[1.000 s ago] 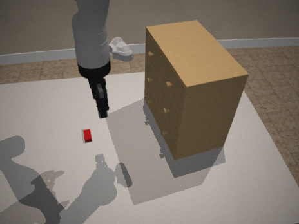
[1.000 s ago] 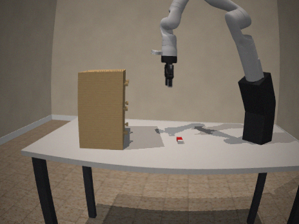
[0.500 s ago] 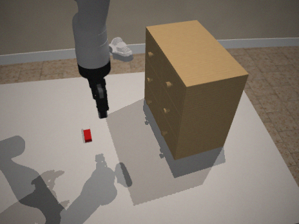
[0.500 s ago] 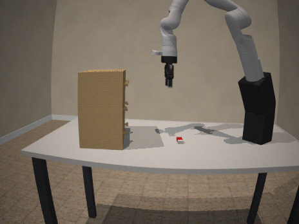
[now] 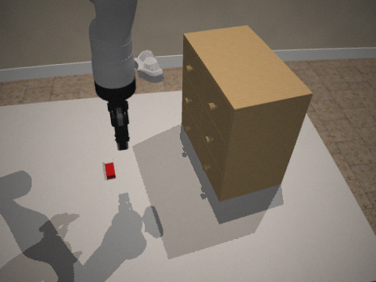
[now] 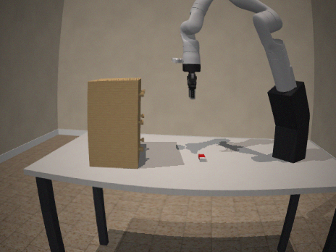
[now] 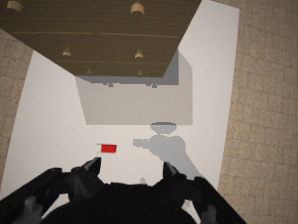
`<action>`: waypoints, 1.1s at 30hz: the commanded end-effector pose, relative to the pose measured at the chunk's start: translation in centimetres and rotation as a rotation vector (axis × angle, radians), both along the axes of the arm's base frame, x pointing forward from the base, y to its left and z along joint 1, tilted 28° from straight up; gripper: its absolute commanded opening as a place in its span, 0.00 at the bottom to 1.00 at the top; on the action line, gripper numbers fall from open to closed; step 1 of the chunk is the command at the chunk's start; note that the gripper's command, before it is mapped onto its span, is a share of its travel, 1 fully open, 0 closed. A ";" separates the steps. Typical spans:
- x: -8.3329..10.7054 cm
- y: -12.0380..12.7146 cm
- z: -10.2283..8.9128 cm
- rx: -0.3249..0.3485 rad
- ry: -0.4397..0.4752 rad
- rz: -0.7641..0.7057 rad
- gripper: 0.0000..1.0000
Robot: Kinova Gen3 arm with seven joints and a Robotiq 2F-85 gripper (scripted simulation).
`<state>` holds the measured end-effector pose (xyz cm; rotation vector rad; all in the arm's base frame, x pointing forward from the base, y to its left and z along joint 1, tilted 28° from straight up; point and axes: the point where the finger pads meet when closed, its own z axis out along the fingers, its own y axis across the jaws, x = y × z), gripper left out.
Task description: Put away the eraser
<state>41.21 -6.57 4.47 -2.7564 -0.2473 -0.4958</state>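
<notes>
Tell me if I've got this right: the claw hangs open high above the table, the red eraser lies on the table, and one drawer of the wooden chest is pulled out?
Not quite: no drawer is pulled out. In the top view the chest shows a flat front with only knobs standing out. The rest holds: the claw hangs open high above the table, and the red eraser lies on it.

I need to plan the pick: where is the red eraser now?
The red eraser lies on the white table, apart from the chest, on its knob side, below the open gripper.
</notes>
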 end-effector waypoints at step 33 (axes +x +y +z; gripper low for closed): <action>-9.4 6.7 -3.3 0.377 0.671 -0.587 1.00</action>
